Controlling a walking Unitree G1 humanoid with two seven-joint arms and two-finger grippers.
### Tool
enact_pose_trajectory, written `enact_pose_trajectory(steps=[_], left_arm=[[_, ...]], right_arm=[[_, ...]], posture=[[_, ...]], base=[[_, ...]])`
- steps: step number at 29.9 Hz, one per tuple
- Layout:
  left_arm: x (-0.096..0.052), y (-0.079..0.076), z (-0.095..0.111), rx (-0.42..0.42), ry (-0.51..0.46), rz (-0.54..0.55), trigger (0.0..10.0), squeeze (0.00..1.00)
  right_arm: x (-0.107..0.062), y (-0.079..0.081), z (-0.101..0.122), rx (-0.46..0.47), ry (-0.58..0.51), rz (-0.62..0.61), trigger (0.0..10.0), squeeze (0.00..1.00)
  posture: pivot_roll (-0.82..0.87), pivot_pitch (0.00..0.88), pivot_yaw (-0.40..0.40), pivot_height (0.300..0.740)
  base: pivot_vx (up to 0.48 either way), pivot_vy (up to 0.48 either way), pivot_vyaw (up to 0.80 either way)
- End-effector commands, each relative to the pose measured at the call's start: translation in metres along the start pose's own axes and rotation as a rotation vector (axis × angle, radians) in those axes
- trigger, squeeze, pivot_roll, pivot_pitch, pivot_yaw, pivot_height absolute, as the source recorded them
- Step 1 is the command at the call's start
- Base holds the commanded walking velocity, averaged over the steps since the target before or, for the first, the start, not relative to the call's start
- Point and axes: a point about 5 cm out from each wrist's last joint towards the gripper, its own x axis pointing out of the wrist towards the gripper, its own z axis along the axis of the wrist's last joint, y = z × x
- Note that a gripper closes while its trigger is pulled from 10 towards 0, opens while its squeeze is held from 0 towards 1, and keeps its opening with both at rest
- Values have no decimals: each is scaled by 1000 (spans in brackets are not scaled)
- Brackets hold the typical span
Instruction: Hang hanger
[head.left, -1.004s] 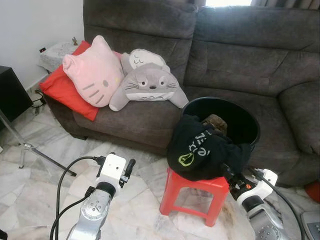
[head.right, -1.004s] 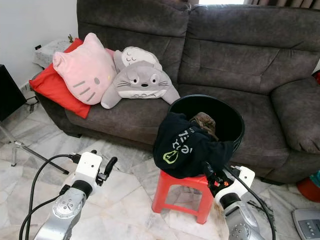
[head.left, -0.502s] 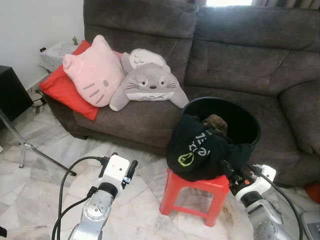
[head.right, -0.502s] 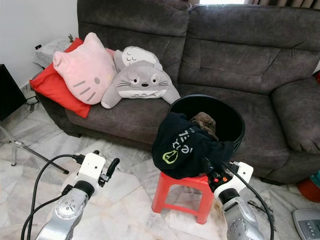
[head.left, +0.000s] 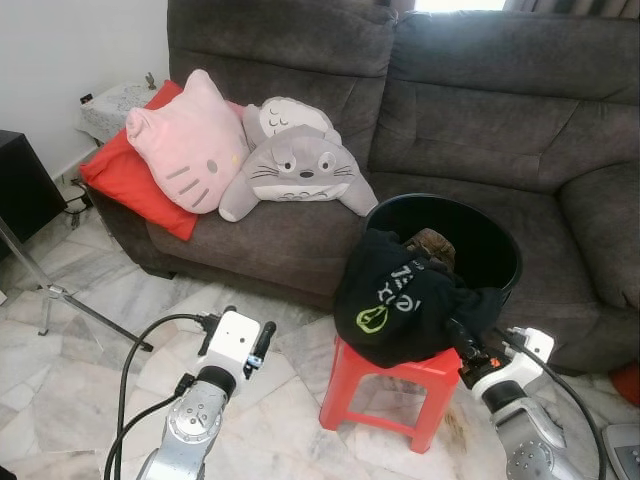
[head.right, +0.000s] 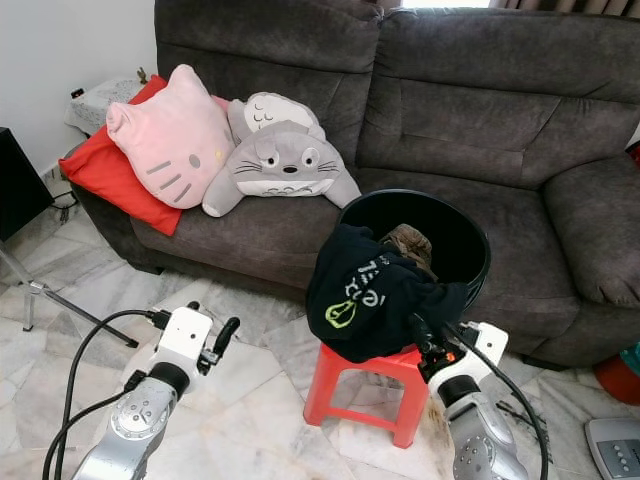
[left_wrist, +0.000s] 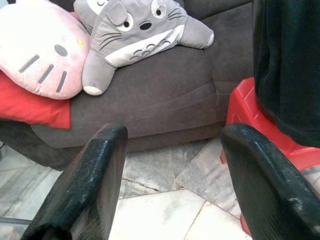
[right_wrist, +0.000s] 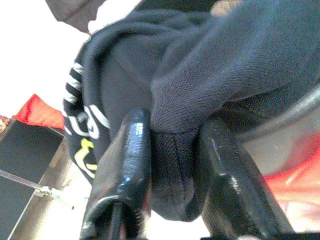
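Grey sofa (head.left: 450, 110) cushions are backing a red stool (head.left: 385, 385) carrying a black bucket (head.left: 500, 255); the right tool (right_wrist: 170, 165) is pinching its draped black T-shirt (head.left: 400, 300), while the left tool (left_wrist: 170, 165) is gaping wide beside the stool.

White lettering on the black garment (head.left: 400, 305) at lower centre of the frame, too crumpled to read, yellow-green pear-shaped logo beneath it, no other legible text

Black garment (head.left: 400, 305) with white-and-green print — draped over black bucket's (head.left: 500, 262) rim.
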Motion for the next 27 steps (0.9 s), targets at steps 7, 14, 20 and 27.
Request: enact_pose_trajectory(steps=[7,14,20,27], left_arm=[[3,0,0,11,-3,-6,10000,0],[5,0,1,16,-5,-4,10000,0],[7,1,1,15,-7,-1,10000,0],[9,1,2,14,-11,-1,10000,0]], right_arm=[[16,28,27,-37,-90,110,0,0],[33,52,55,-68,-174,185,0,0],[47,65,87,-105,-254,221,0,0],[57,65,107,-129,-294,207,0,0]], posture=[[-26,0,-30,740],[-24,0,-33,740],[-31,0,-31,740],[-34,0,-30,740]], base=[[0,0,0],[0,0,0],[0,0,0],[0,0,0]])
